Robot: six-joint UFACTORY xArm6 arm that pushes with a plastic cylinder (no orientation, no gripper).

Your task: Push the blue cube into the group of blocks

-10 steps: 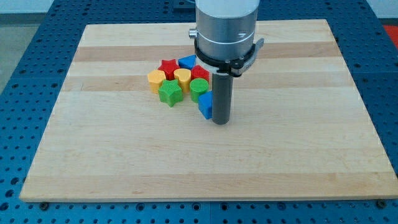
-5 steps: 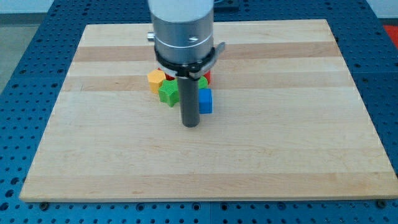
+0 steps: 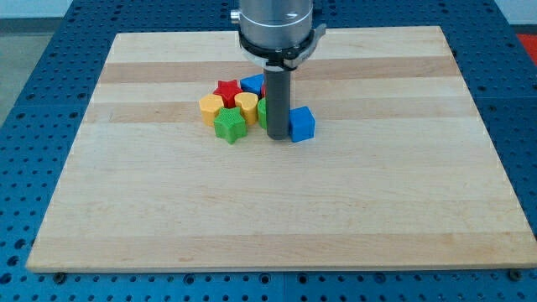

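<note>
The blue cube [image 3: 302,123] sits on the wooden board [image 3: 277,210] just right of my rod. My tip [image 3: 278,136] rests on the board, touching or nearly touching the cube's left side, between the cube and the group. The group lies at the view's left of the rod: a yellow hexagon block [image 3: 211,107], a red star [image 3: 226,89], a yellow block [image 3: 246,106], a green star [image 3: 229,126], another blue block [image 3: 252,84]. A green block [image 3: 263,112] and a red block are mostly hidden behind the rod.
The board lies on a blue perforated table [image 3: 33,126]. The arm's grey cylindrical body [image 3: 277,25] hangs over the board's top middle.
The rod moved from the cube's right side, round its bottom-left, to between the cube and the group. The blue cube has shifted right, away from the group.
</note>
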